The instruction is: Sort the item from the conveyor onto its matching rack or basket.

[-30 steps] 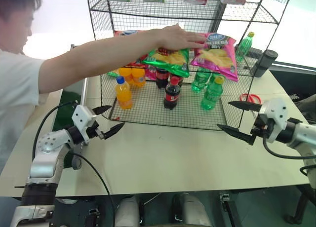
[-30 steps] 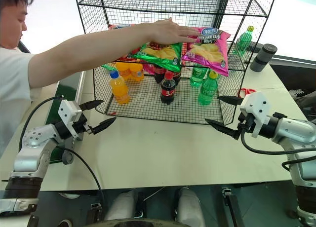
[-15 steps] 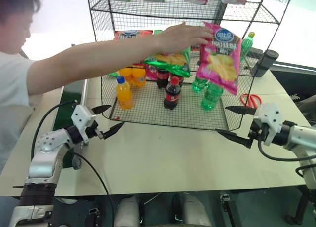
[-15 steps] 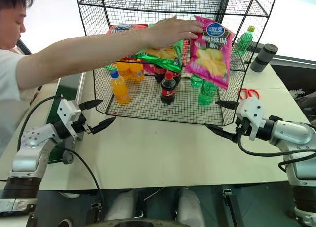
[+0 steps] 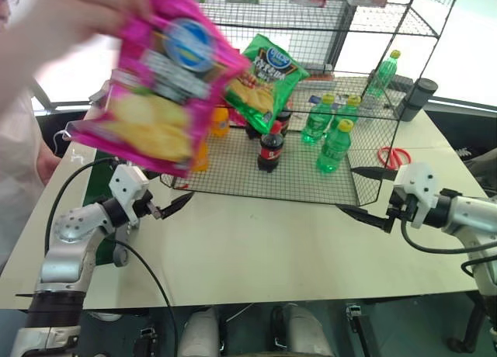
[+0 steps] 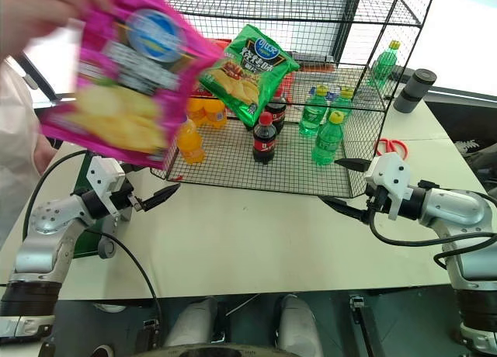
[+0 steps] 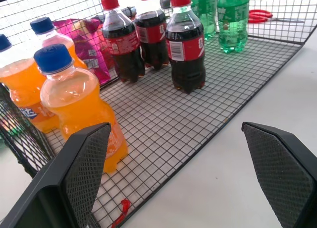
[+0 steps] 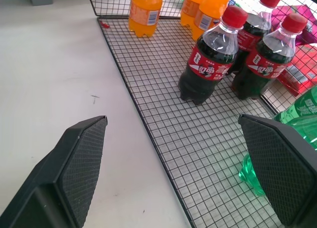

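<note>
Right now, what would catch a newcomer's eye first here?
A person's hand swings a magenta-pink crisp bag close to the camera, upper left. Behind it stands a black wire rack with cola bottles, and a green chip bag on its middle tier.

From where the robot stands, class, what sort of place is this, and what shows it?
Probably a mock shop set up for robot training: a black wire rack stocked with cola bottles and a green chip bag, standing on a plain table.

Glossy plastic crisp bag (image 5: 159, 101), black wire rack (image 5: 311, 178), matt tabletop (image 5: 272, 248)
</note>
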You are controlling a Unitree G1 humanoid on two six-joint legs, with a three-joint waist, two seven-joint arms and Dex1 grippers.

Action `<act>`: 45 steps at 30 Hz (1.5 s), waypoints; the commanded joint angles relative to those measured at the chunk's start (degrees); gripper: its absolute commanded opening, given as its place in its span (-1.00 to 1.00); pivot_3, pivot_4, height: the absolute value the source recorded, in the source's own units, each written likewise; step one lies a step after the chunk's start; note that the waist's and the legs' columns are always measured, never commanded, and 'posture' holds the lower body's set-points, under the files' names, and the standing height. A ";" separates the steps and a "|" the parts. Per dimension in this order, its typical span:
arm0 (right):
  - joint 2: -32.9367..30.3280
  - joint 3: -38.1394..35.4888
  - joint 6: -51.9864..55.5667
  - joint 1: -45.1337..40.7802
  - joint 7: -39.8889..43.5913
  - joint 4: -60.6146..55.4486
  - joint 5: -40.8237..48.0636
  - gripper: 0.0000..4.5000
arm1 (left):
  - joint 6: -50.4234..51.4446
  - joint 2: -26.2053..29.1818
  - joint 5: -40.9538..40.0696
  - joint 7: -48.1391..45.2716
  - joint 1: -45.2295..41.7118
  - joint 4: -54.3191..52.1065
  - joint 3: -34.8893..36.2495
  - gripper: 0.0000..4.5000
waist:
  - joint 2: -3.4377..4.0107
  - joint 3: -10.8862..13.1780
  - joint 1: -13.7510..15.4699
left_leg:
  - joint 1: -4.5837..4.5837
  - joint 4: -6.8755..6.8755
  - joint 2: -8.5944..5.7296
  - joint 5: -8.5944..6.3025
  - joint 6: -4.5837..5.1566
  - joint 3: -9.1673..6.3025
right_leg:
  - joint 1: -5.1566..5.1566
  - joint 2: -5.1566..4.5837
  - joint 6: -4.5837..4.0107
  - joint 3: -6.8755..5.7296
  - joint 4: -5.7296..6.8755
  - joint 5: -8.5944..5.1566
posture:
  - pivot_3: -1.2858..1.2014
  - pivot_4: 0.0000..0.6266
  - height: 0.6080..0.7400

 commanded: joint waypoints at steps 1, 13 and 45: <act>-0.70 -0.32 -1.51 -1.93 0.83 1.09 -0.26 0.97 | 0.19 -0.19 -0.88 1.80 -0.95 -1.46 2.30 1.00 | 0.00 0.00 0.04 | 0.00 0.00 0.00 0.00 0.00 0.00 | 0.00 0.00 0.00 0.00 0.00 0.00 | 0.03 -0.52 1.00; -0.57 0.56 -3.34 -2.76 2.41 2.29 -0.85 0.97 | -1.47 -0.20 -2.08 0.92 0.36 -1.18 2.46 1.00 | 0.00 0.00 0.04 | -0.01 0.00 0.00 0.00 -0.01 0.00 | 0.00 0.00 0.00 -0.01 0.00 0.00 | 0.03 -0.52 1.00; 9.02 9.51 2.34 -14.08 7.61 5.91 4.97 0.97 | -0.35 3.12 -1.21 4.81 14.59 -10.63 11.86 1.00 | 0.03 0.01 -0.11 | -0.01 -0.01 0.03 0.00 0.00 -0.01 | -0.04 -0.02 -0.01 -0.01 0.01 0.00 | 0.03 -0.52 1.00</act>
